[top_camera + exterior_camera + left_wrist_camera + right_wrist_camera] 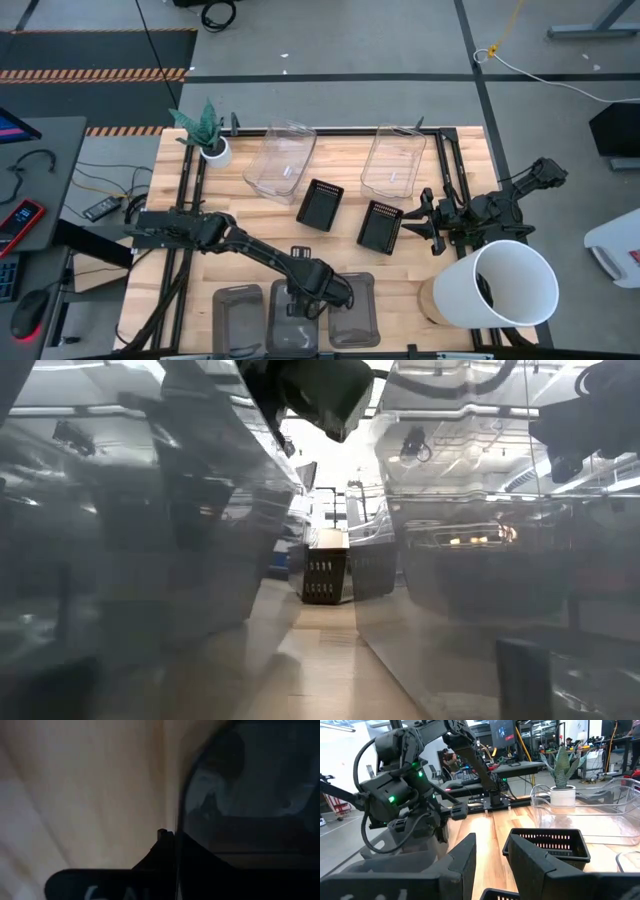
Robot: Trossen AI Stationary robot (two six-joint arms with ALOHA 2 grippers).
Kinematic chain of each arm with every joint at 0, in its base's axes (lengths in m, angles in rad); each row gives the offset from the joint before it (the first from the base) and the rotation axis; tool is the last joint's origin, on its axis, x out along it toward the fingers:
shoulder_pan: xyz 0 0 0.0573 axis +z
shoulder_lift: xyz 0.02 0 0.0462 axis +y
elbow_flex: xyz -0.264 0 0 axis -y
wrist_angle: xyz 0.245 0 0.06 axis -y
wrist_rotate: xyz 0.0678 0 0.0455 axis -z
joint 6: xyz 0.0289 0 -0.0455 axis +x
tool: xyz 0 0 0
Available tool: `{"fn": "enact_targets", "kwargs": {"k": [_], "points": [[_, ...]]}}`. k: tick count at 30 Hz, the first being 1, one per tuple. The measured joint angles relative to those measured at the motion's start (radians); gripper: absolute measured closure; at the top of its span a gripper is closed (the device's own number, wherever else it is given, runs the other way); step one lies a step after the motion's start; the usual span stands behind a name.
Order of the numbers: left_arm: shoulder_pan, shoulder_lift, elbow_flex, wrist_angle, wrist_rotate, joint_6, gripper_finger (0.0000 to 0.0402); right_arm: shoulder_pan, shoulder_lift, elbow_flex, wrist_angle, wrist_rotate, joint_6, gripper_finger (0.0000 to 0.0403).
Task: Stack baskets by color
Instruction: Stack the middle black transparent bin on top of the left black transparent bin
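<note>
2 arms in the high view. Left arm runs from the table's left edge diagonally down to bottom centre; left gripper [306, 296] sits over the middle grey basket [297, 318], at its upper rim. Left wrist view: jaws pinched together on that basket's dark rim, one finger [161, 851] flat against the wall.

Right arm sits at the right edge, elbow folded, right gripper [418, 222] pointing left toward the right black basket [380, 227], close but apart from it. Its jaws stand moderately wide and hold nothing; in the right wrist view the same basket [549, 844] shows between the fingers.

3 grey baskets lie side by side along the bottom edge: left one [238, 318], the middle one, right one [354, 322]. 2 black baskets at centre, the left one [320, 205] just up-left of the right one. 2 clear baskets at upper centre: left [279, 161], right [393, 160].

Wooden table [340, 255]. Plant pot [214, 150] at its upper-left corner; white bucket [503, 285] at lower right. Grey floor around; desk with keyboard and mouse at far left.
</note>
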Motion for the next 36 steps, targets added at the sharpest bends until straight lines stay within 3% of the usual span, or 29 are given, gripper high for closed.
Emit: {"fn": "enact_targets", "kwargs": {"k": [8, 24, 28, 36], "points": [[0.018, -0.037, 0.123, -0.067, 0.000, 0.018, 0.0396, 0.000, 0.000, 0.000, 0.000, 0.000, 0.000, 0.0283], [-0.022, -0.280, 0.112, -0.065, 0.023, -0.069, 0.0397, 0.000, 0.000, 0.000, 0.003, 0.000, 0.000, 0.0283], [-0.062, -0.346, -0.007, -0.065, 0.024, -0.100, 0.0397, 0.000, 0.000, 0.000, 0.003, 0.000, 0.000, 0.0283], [-0.130, -0.545, -0.340, -0.068, 0.077, -0.312, 0.0397, 0.000, 0.000, 0.000, 0.003, 0.000, 0.000, 0.0283]]}}
